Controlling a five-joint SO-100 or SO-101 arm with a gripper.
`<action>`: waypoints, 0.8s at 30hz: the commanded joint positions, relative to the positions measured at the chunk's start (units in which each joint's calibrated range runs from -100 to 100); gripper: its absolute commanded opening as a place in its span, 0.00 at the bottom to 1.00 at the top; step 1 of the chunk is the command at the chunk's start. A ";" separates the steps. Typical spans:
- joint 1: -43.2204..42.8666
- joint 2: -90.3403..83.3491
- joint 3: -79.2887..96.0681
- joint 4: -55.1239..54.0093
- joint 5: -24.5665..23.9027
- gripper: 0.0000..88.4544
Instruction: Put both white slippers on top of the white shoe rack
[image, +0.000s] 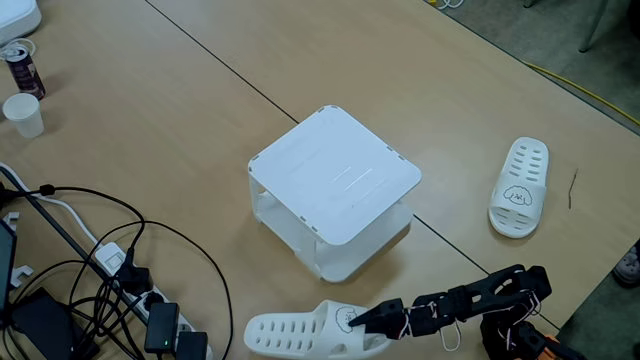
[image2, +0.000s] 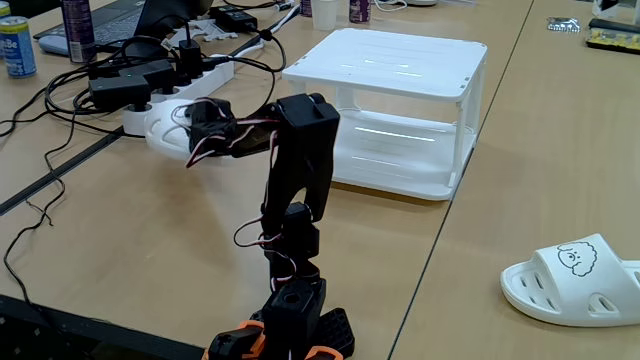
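Black and orange at its base, nearest the lens in a fixed view, the arm reaches away over the table to its claw (image2: 200, 125), which sits against the near white slipper (image2: 165, 122). From above, in a fixed view, the claw (image: 368, 320) has its dark tips at the strap of that slipper (image: 305, 335), right by the little puppy outline; it looks to be pinching the strap, though I cannot tell for sure whether the jaws are pressed onto it or just laid against it

To do this step well, the bite should take the strap's edge squarely, deep enough that the rubbery band will not peel out when lifted. I would raise it high enough to pass the rack's top edge, then swing across and lay it to one side of the panel, leaving room for its mate

The slipper looks soft and matte, long and rounded, with rows of oval vents along the sole and a thick arched strap. It may sag or swing from a one-sided hold. Just beyond stands the white shoe rack (image: 335, 175), hard smooth plastic, a flat rounded-corner top on thin legs over a lower shelf, nothing on it. The second slipper (image: 520, 187) lies well apart, off to the right of the rack
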 joint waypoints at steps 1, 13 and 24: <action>-0.38 -8.89 -2.96 0.41 0.42 0.01; 0.03 -17.48 -11.08 3.69 0.42 0.01; 6.37 -15.71 -33.18 22.76 0.42 0.01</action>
